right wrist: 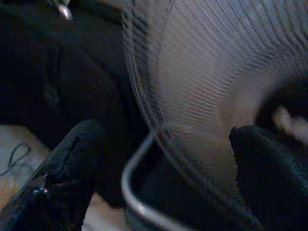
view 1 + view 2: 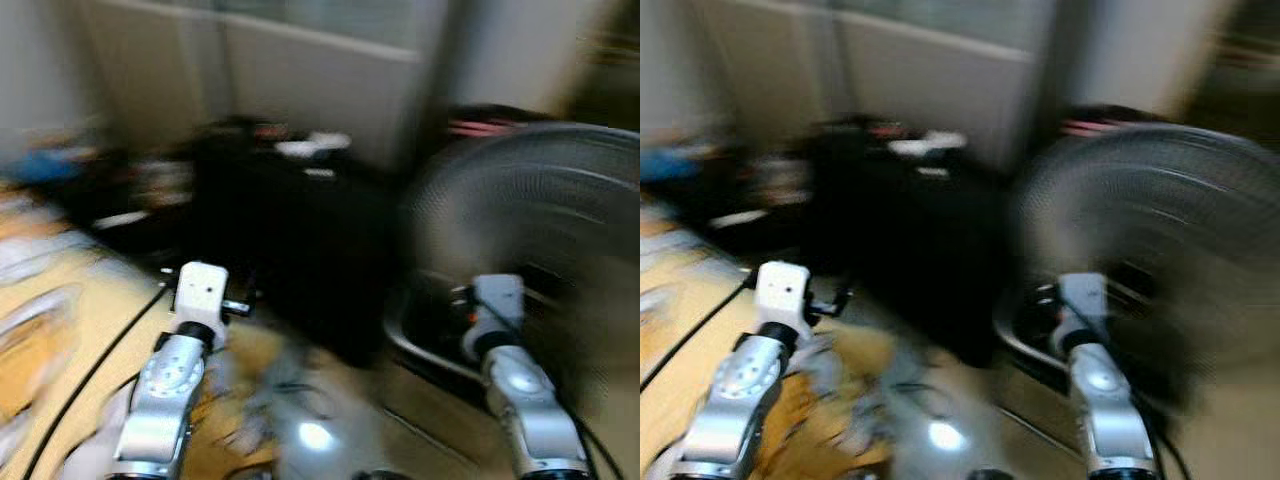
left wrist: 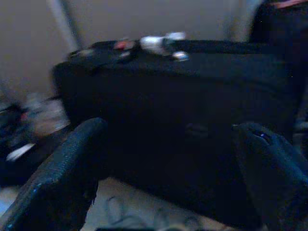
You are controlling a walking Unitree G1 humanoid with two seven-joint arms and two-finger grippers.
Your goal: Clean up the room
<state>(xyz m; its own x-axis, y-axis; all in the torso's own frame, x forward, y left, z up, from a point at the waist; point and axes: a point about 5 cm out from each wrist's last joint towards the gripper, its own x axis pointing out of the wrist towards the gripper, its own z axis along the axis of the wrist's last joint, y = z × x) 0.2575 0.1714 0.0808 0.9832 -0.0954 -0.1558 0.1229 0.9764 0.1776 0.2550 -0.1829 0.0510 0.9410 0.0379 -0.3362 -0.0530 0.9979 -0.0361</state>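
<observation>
Blur is noted across both head views. Left gripper point(image 3: 168, 173) is held wide open, empty, facing a black suitcase point(image 2: 290, 250); floor clutter point(image 2: 250, 400) lies below. Right gripper point(image 1: 159, 178), likewise open and empty, is aimed at a fan grille point(image 2: 540, 230). Collision with the grille is judged unlikely.

Heavy motion blur; dim indoor light throughout.

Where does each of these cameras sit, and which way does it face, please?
Eye views: on the head, looking forward and down at a black suitcase and a fan; both silver arms show.
Left wrist view: along the open left end effector at the suitcase.
Right wrist view: along the open right end effector at the fan's grille.
All views share the suitcase.
</observation>
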